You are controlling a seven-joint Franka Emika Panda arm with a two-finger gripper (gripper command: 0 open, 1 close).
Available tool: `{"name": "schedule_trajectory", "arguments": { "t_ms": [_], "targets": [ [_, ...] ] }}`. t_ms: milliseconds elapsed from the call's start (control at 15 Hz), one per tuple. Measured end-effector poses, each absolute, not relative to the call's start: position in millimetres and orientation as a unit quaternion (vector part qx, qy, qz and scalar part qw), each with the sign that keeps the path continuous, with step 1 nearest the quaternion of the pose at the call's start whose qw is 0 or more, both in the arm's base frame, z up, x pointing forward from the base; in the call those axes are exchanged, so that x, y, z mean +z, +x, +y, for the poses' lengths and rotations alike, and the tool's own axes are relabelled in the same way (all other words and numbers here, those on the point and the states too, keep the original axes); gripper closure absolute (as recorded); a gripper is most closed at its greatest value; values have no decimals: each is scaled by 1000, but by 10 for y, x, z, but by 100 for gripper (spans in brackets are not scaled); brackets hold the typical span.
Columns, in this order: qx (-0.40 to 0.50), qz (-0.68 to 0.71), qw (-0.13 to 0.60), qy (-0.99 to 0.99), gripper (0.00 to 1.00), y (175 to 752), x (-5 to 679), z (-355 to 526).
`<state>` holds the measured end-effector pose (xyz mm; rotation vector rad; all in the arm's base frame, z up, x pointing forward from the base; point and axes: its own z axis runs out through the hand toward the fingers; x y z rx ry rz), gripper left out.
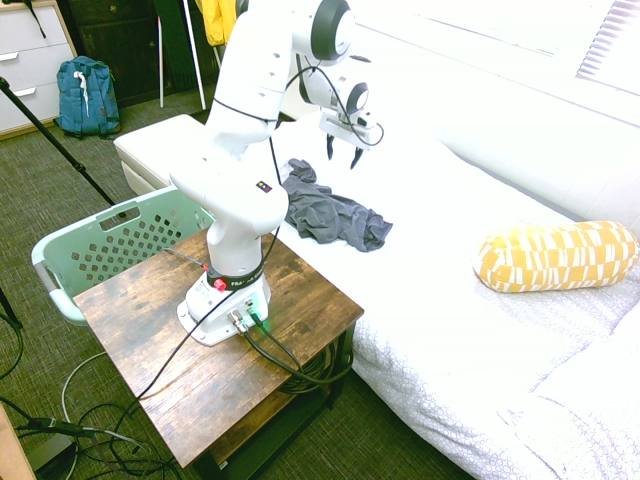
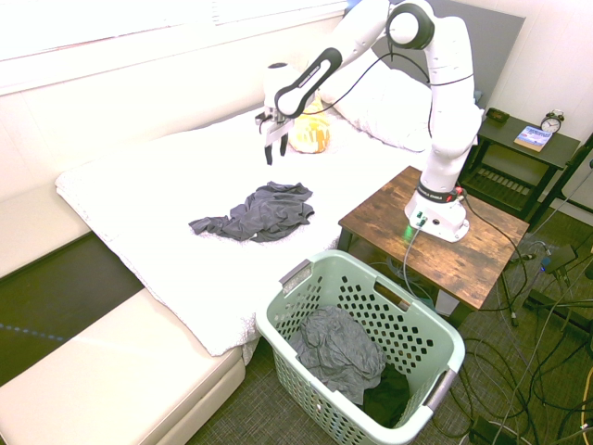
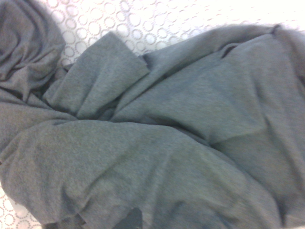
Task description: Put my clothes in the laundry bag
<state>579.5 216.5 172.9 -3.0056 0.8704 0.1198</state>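
Charcoal-grey soft fabric clothing (image 2: 264, 213) lies in a loose heap on the white patterned bed (image 1: 440, 320), near the edge that faces the pale mint-green perforated plastic laundry basket (image 2: 295, 377). The garment should prove light, limp and in no way fragile, with little slip to it; the likelier trouble is that it sags and trails once lifted, or that a shallow pinch takes only one layer and lets the rest drag. A raised fold near the thick middle of the heap seems the best hold, deep enough to gather several layers without nipping the bedding, whereas the thin outstretched end would leave most of the cloth hanging. The black-fingered gripper (image 2: 276, 154) is above the bed, its two fingers parted with nothing between them, apart from the cloth. In looks the garment is a slightly mottled, matte grey knit, crumpled into broad rolls and deep creases, with a squarish flap folded up at one side and a rounder bunch beside it. More dark grey fabric (image 2: 338, 352) lies inside the basket, so this piece would join it there.
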Motion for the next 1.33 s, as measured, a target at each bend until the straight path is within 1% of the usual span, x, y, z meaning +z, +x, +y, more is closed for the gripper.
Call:
{"name": "schedule_trajectory", "arguments": {
  "t_ms": [200,333,467,533,667,1333],
  "targets": [
    [81,233,1,-969,0,5868,897,2497],
    [96,211,-16,-973,0,5812,327,2664],
    [95,193,-45,-976,0,5734,-76,2722],
    [90,184,-61,-977,100,5697,-220,2721],
    [87,176,-70,-978,100,5671,-323,2769],
    [121,164,-69,-977,100,5725,-334,2664]
  ]
}}
